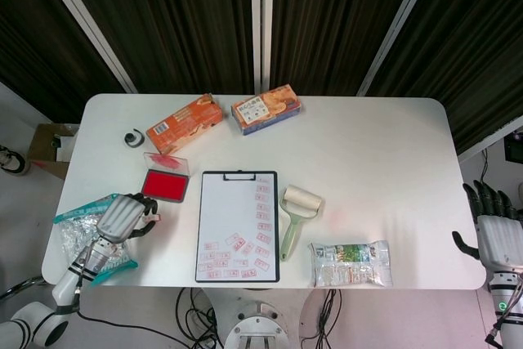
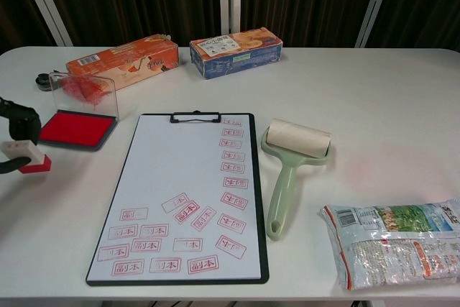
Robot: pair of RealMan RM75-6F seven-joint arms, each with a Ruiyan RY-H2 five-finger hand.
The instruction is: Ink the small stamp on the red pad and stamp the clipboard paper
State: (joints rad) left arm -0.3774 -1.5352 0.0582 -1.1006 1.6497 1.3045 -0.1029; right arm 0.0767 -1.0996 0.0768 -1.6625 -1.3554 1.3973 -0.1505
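Stamp (image 2: 29,157), small with a red base, is pinched in the left hand (image 1: 124,217) just above the table (image 1: 384,169), near the front corner of the open red ink pad (image 2: 75,129). Inking looks not yet done. Clipboard paper (image 2: 183,192) nearby already carries many red marks, so a fresh print is still left. Right hand (image 1: 497,239) hangs off the table's right edge, fingers spread, holding nothing.

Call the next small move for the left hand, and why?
Probably carry the small stamp up and over onto the red pad. The left hand holds it just short of the open pad, with the stamp's red face turned mostly down, ready for inking.
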